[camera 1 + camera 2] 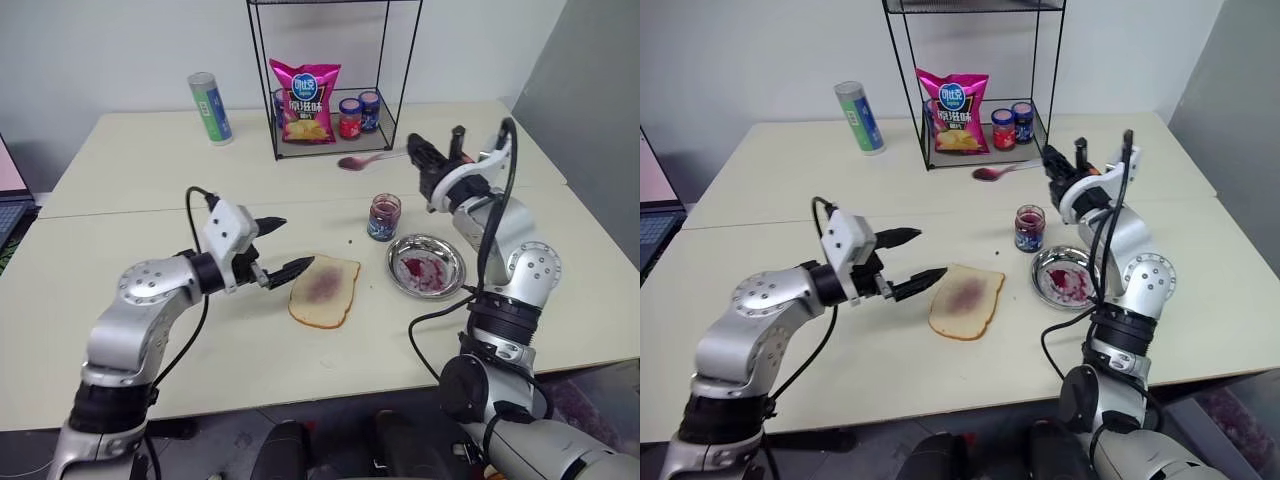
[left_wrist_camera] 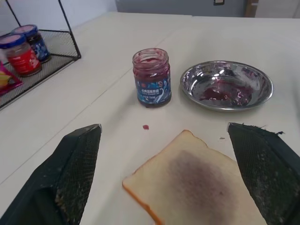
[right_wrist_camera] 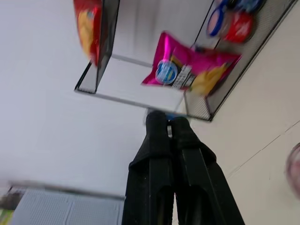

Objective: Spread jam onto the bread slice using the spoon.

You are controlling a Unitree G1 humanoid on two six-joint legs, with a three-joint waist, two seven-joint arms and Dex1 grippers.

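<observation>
The right tool [image 1: 415, 147] is hovering pressed together on the spoon's handle, the left tool [image 1: 283, 246] spread beside the bread slice [image 1: 324, 290], whose jam [image 1: 324, 287] looks spread, while the spoon [image 1: 365, 160] is held above the surface.

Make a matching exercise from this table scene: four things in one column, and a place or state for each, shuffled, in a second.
Things
1. spoon
2. bread slice
3. open jam jar
4. round metal plate

Places or states
A. lies by the left gripper, purple smear in its middle
B. is held up in the right gripper
C. smeared with red jam inside
D. stands lidless between the spoon and the bread

Pairs: 1-B, 2-A, 3-D, 4-C
</observation>
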